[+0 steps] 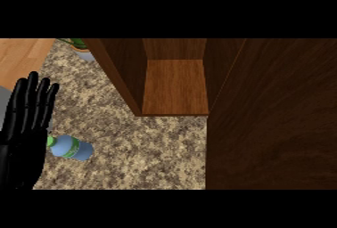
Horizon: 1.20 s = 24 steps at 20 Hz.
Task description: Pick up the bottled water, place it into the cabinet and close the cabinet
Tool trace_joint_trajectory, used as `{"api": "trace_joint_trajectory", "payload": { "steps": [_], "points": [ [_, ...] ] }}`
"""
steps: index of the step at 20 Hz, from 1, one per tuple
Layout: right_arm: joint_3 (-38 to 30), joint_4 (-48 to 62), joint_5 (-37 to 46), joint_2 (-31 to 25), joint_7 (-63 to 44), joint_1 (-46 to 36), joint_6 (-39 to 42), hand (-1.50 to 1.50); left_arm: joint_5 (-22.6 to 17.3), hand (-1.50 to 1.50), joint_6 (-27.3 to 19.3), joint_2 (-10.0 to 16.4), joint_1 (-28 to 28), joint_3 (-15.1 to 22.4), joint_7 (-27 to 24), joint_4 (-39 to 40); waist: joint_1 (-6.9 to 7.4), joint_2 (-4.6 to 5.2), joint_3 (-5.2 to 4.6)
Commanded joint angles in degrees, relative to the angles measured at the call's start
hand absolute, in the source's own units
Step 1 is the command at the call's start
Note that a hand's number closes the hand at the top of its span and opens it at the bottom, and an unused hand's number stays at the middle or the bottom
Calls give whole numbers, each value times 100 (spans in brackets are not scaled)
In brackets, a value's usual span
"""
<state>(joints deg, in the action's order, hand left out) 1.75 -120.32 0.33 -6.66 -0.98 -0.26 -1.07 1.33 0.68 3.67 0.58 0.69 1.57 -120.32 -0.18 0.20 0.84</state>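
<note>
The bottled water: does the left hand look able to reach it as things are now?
Probably yes. The bottled water lies on the counter right beside the open left hand, and nothing stands between them.

Left hand (21, 147): open, flat, upright at the left side of my view. Fingers (33, 100) straight, close side by side, tips pointing away from me, above the palm. Nothing gripped. Below the palm the hand runs down to the lower edge. Thumb: cannot make it out.
</note>
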Motion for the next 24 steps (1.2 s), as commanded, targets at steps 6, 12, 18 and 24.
{"api": "trace_joint_trajectory", "payload": {
  "steps": [6, 12, 18, 24],
  "points": [
    [-43, -214, 21, -203, -149, 707, 202, -150, 1895, -150, -2612, -361, 437, -1076, 358, -481, 112, -70, -60],
    [416, -1248, -1157, -176, -638, 1730, 885, -150, 1477, -150, -4887, -366, 823, 193, 1030, -667, -120, -66, -77],
    [536, -2279, -1176, -208, -816, 2627, 974, -150, 2874, -150, -6200, -367, 1393, 2067, 1435, -1023, -55, -47, -76],
    [332, -2563, -1446, -211, -508, 3342, 1278, -150, 4141, -150, -7014, -367, 1636, 3168, 1964, -913, -83, -48, -70]
  ]
}}
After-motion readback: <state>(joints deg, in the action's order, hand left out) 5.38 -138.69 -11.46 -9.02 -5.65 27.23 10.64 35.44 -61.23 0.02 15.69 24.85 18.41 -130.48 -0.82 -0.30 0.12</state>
